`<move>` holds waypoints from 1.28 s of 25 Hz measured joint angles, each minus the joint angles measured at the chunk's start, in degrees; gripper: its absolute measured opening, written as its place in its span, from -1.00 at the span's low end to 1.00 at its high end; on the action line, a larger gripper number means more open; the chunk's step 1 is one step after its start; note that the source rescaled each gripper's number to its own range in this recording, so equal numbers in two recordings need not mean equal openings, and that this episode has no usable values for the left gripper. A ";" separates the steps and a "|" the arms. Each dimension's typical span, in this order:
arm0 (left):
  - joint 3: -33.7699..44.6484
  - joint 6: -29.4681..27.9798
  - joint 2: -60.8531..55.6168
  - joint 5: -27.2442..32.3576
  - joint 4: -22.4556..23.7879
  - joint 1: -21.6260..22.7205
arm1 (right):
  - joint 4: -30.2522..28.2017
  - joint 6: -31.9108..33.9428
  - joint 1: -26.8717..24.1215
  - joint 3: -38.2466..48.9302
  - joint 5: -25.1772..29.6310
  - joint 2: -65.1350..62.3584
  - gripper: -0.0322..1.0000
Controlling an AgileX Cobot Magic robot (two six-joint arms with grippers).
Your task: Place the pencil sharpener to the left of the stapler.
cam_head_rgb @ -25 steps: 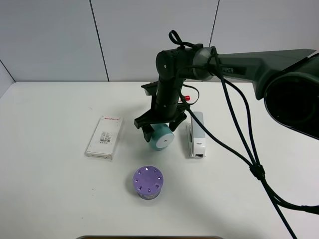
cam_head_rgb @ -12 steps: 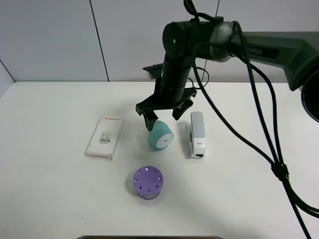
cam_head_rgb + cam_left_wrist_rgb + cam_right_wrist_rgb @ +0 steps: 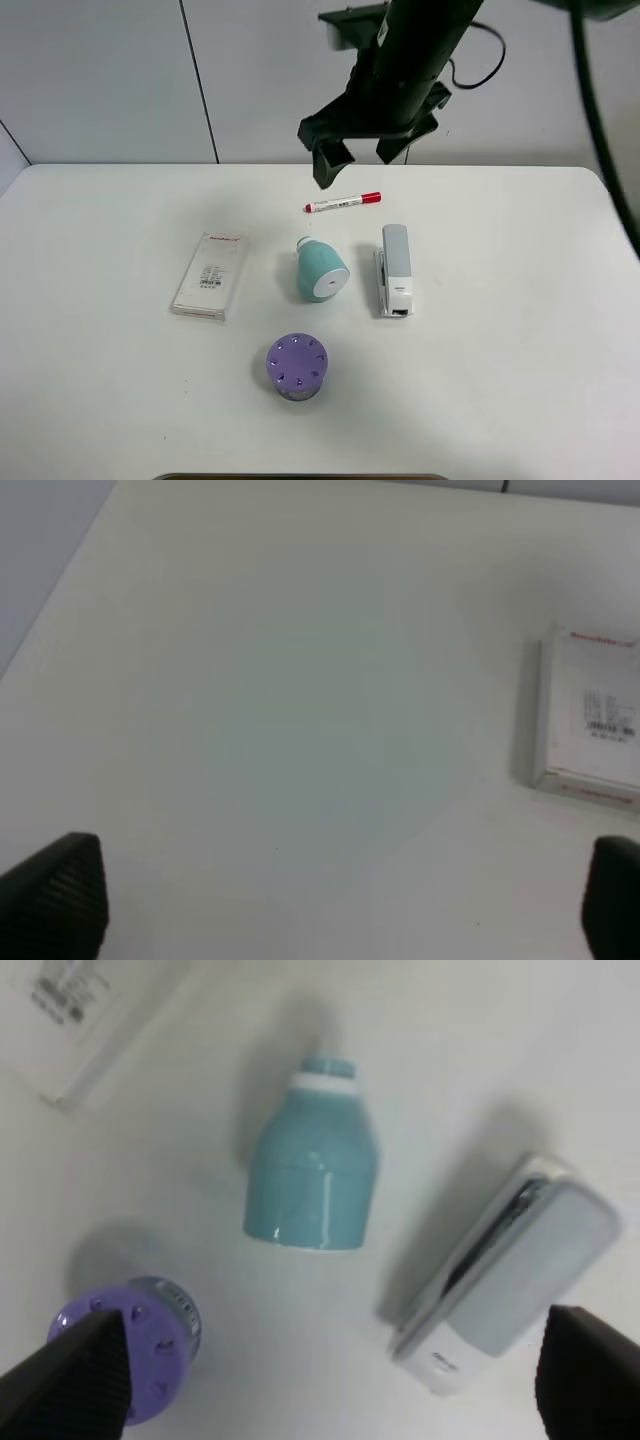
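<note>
My right pincer hangs high over the white table, jaws spread wide, holding nothing. Below it the small teal plastic pencil sharpener lies on its side just left of the slim grey-and-white stapler, a narrow gap between them. My left pincer is likewise wide apart and empty, near a flat clear plastic box.

we see a sharpener of smooth, slightly glossy plastic. the stapler looks like matt plastic, and the table is smooth and matt.
</note>
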 joint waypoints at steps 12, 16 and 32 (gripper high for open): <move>0.00 0.00 0.00 0.00 0.00 0.00 | -6.70 2.44 0.00 0.00 0.18 -16.36 0.39; 0.00 0.00 0.00 0.00 0.00 0.00 | -6.72 2.44 0.00 0.43 0.18 -20.07 0.39; 0.00 0.00 0.00 0.00 0.00 0.00 | -11.12 4.41 -2.28 31.31 0.38 -48.60 0.39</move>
